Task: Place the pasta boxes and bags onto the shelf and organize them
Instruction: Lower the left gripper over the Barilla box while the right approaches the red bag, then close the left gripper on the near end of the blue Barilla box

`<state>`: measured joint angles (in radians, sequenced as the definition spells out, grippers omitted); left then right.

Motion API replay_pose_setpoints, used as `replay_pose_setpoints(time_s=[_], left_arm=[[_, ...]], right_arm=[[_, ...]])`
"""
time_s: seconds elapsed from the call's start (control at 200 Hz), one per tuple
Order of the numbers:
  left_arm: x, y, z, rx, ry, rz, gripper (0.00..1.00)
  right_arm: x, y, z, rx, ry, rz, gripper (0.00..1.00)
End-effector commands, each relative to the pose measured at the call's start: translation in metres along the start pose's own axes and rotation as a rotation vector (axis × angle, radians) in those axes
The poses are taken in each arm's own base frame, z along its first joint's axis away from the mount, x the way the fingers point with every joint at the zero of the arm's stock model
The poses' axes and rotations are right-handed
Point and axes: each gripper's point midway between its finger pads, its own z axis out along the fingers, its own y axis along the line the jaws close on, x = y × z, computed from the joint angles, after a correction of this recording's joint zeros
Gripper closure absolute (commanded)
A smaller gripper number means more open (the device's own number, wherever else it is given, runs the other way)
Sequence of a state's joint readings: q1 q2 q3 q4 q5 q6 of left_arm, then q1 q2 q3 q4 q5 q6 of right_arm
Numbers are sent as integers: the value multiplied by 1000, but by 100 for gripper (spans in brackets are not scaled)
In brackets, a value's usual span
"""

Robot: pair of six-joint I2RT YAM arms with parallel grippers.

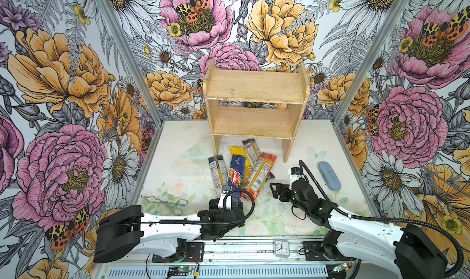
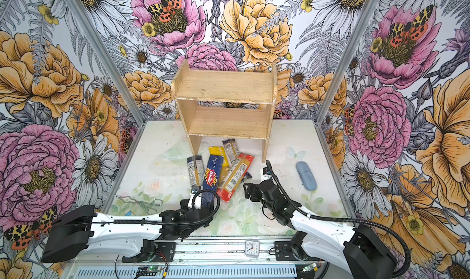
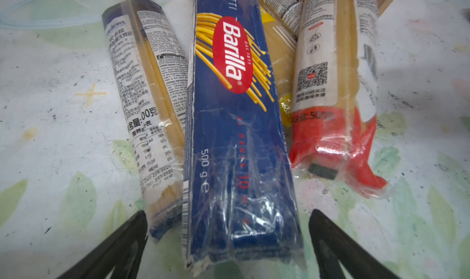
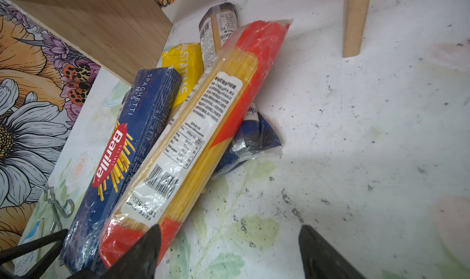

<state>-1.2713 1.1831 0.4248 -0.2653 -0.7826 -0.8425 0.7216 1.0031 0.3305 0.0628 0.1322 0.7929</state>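
While the 2 tiers of the shelf stand bare, the pasta packs lie heaped on the surface before its legs. Current step, I judge: first pick. My left hand is spread wide, straddling the near end of the Barilla box, pinching nothing. Right hand spread, empty, beside the red-ended bag. Next move calls for lowering, closing on the box, lifting clear of neighbours.

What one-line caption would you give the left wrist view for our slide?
Open left pincer frames one end of the Barilla box, grey-labelled bag and red-ended bag alongside.
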Motion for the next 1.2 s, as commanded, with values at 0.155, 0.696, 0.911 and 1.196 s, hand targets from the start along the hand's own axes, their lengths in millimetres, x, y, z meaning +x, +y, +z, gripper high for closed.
replay_pose_setpoints(time_s=[0.155, 0.696, 0.911, 1.196], left_arm=[[7, 17, 9, -48, -3, -51, 1], [9, 6, 27, -57, 37, 2, 1], [6, 3, 29, -61, 37, 13, 1], [8, 4, 32, -56, 47, 15, 11]], right_arm=[[-28, 31, 3, -54, -34, -6, 14], [-38, 38, 22, -16, -21, -68, 12], [-40, 40, 20, -29, -22, -68, 12], [-40, 34, 11, -26, -50, -52, 12]])
